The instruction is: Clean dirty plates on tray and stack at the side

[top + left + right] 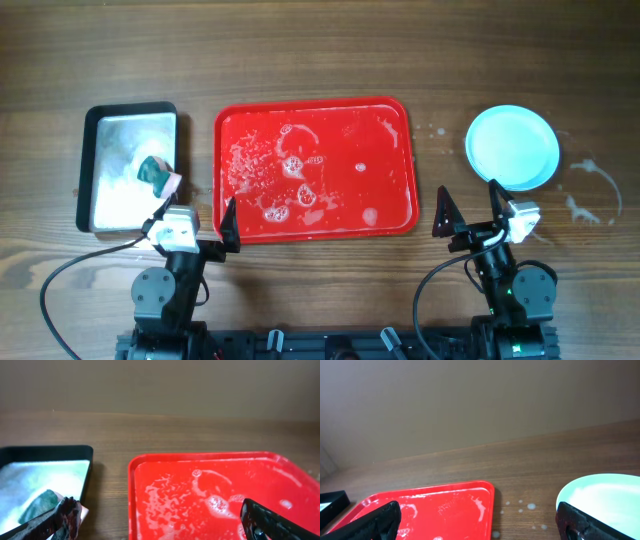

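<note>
- Left hand (193, 218): fingers wide apart, empty, above the gap between silver pan (120, 150) and tray (390, 180).
- Right hand (470, 208): likewise spread, empty, just right of the tray.
- Tray: mid-desk, streaked with suds (290, 165).
- Plates (512, 147): stacked right of tray, apart from it.
- Green sponge (153, 172): in pan.

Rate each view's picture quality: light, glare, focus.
Overhead: even light, sharp, soft shadows; the foam in the pan nearly washes out white. Left wrist: the tray looks soft, the left pincer's fingers blurred dark. Right wrist: plates cropped at the edge, pale and hazy.
</note>
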Motion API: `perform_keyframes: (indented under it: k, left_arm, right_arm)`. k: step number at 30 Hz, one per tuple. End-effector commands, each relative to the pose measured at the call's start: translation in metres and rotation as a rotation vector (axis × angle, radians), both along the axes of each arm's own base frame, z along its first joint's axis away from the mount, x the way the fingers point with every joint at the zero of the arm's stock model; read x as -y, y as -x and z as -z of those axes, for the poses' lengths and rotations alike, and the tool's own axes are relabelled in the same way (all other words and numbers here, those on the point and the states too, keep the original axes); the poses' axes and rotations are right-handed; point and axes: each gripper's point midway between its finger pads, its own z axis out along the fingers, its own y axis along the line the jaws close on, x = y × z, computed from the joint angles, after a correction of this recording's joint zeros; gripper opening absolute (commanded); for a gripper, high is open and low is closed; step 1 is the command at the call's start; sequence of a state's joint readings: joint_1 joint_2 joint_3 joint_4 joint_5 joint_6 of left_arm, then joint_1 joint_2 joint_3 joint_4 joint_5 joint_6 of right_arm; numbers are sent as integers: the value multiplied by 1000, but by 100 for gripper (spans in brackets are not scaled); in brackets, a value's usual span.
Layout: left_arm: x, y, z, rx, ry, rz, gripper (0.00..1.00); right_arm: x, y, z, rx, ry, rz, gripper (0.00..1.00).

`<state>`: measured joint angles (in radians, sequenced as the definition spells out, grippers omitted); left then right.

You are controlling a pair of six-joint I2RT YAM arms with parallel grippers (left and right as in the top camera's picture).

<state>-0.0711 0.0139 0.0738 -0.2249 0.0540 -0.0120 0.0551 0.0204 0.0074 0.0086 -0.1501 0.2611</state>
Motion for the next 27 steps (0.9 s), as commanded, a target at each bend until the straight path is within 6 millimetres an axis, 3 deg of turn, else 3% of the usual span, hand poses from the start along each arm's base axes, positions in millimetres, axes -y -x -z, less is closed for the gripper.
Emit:
perform_keyframes:
  k: [1, 27]
  left_arm:
    - [3, 1, 0, 23, -112, 37, 100]
    - [4, 1, 0, 21, -97, 36, 100]
  right_arm:
    - [-2, 1, -2, 7, -9, -14, 100]
    - [-2, 1, -2, 7, -9, -14, 100]
